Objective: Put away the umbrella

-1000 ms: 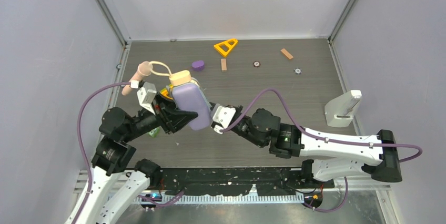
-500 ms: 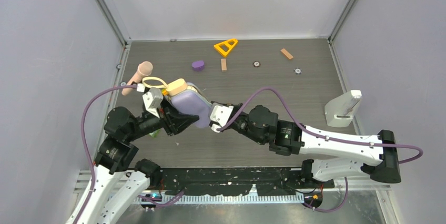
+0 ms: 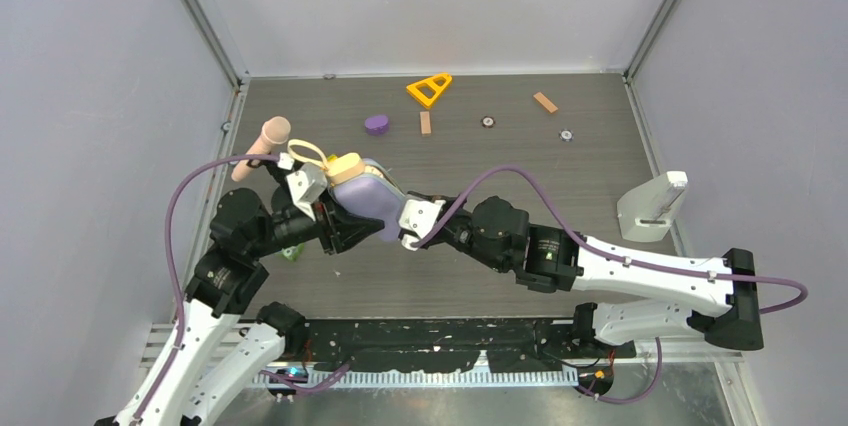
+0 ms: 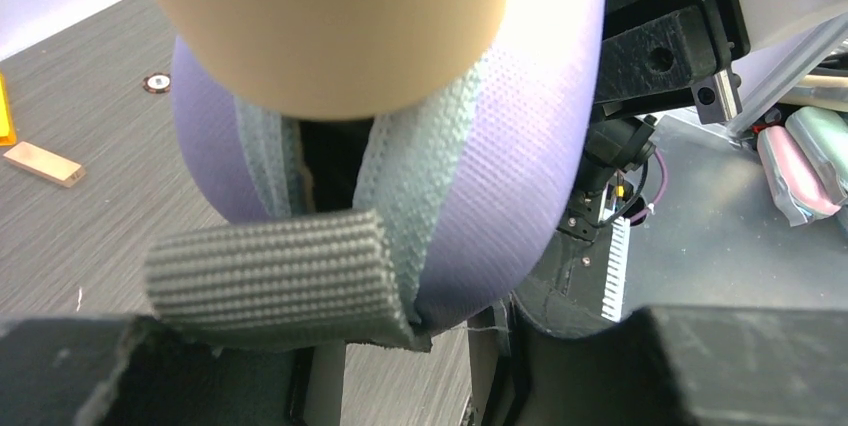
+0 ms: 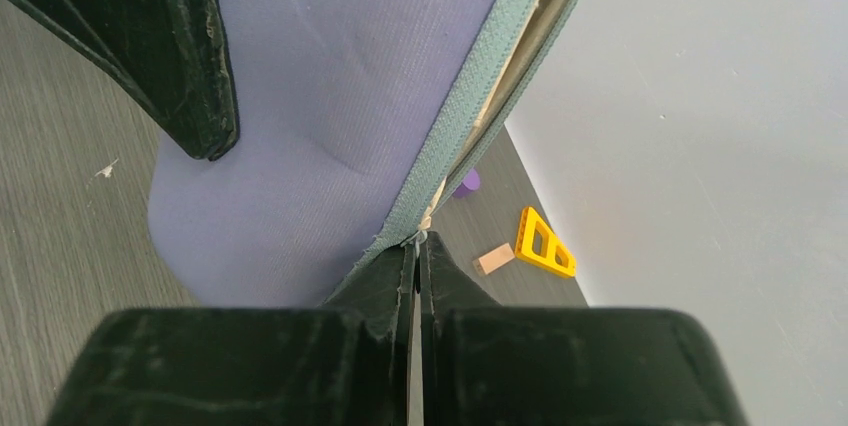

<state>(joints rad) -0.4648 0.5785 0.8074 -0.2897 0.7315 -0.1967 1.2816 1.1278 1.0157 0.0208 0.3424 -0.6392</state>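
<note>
Gripping the case (image 3: 375, 201) in the left hand (image 3: 350, 221), pinching its zip tape (image 5: 470, 116) in the fully closed right hand (image 5: 415, 256), above the worktop (image 3: 600, 146), with the umbrella (image 3: 343, 166) handle protruding.

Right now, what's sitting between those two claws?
A lavender case, with the umbrella poking out its top end; the overhead view shows it.

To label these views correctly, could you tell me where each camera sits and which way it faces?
Top: above, behind the bases, looking down on the table; both arms show.
Left wrist: looks along its fingers at the case and umbrella handle.
Right wrist: looks past its shut fingers at the case's zip.
Shared: top and right wrist both show the orange triangle.
</note>
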